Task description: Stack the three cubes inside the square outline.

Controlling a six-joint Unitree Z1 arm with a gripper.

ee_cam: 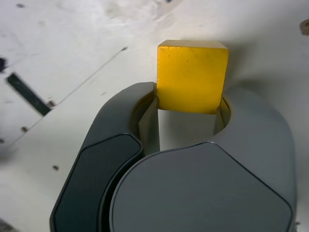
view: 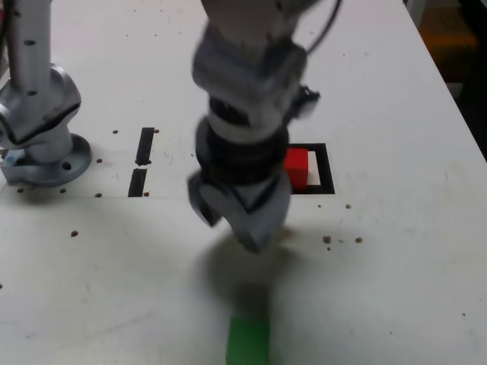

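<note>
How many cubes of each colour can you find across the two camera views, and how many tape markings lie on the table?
Red cube: 1
Green cube: 1
Yellow cube: 1, between the gripper jaws
Square outline: 1
Short black tape strips: 2
Total: 3 cubes, 3 tape markings, 6 things.

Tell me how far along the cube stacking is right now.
Done: the red cube sits inside the square outline, forming the base. In hand: the wrist view shows the hand closed on the yellow cube, and the exterior view shows it above the table, short of the outline. Left: placing yellow on red, then fetching the green cube lying at the near table edge.
</note>
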